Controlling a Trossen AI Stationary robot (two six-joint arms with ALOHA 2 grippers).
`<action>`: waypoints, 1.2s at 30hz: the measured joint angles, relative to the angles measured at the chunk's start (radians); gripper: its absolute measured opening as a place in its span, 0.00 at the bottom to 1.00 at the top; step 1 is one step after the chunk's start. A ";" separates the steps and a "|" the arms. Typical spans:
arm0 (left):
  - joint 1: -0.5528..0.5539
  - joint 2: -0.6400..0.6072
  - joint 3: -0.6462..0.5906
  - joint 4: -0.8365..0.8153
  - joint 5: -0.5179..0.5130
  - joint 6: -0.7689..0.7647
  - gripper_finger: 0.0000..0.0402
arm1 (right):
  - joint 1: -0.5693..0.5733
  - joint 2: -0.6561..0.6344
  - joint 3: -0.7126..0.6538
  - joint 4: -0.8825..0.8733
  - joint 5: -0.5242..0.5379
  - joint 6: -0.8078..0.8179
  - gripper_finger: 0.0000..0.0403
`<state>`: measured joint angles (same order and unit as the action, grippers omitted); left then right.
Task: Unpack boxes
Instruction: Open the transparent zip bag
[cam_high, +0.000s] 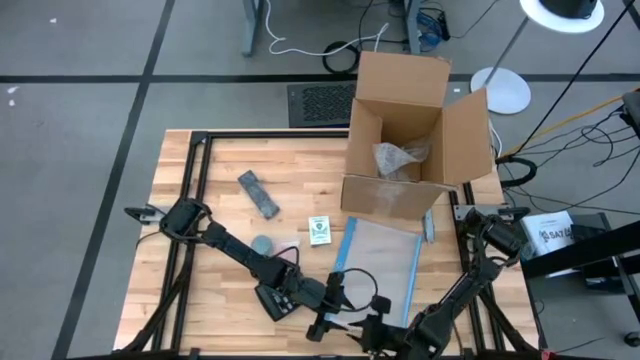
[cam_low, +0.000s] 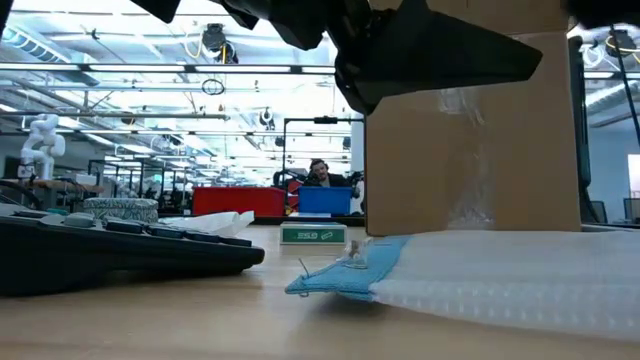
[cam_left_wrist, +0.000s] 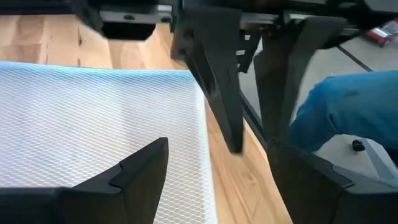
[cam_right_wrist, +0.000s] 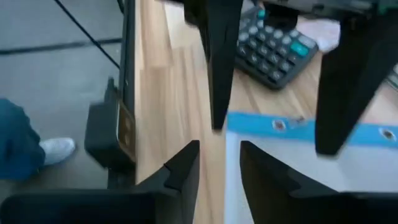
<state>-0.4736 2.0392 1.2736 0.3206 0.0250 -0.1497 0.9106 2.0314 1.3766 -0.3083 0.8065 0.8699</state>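
Unpacking partly done, judged from the layout. At the near tabletop (cam_high: 180, 300) edge: left gripper (cam_high: 330, 318) with jaws spread, right gripper (cam_high: 375, 335) just beside it with jaws apart by a narrow gap, both low over the near end of the bubble pouch (cam_high: 380, 265) with blue edge, neither pinching anything. Already out and lying flat: that pouch, a calculator (cam_high: 276, 290), a small round item (cam_high: 261, 243), a green-and-white packet (cam_high: 319, 230), a dark remote-like bar (cam_high: 258, 192). Farthest: the cardboard box (cam_high: 410, 140), flaps open, at the far right corner. Inside, one crumpled clear wrapping (cam_high: 400, 158), possibly holding a further item; removal still outstanding.
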 joint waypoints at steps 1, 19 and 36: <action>-0.001 0.000 0.000 0.000 0.000 -0.001 0.69 | 0.012 -0.002 0.000 -0.033 -0.011 0.026 0.28; -0.026 0.209 0.251 -0.178 -0.038 -0.001 0.69 | 0.132 0.014 0.000 -0.373 -0.284 0.298 0.29; -0.024 0.245 0.306 -0.181 -0.038 0.000 0.69 | 0.145 0.102 0.008 -0.426 -0.344 0.333 0.23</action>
<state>-0.4973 2.2837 1.5799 0.1400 -0.0126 -0.1493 1.0559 2.1333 1.3842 -0.7343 0.4623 1.2025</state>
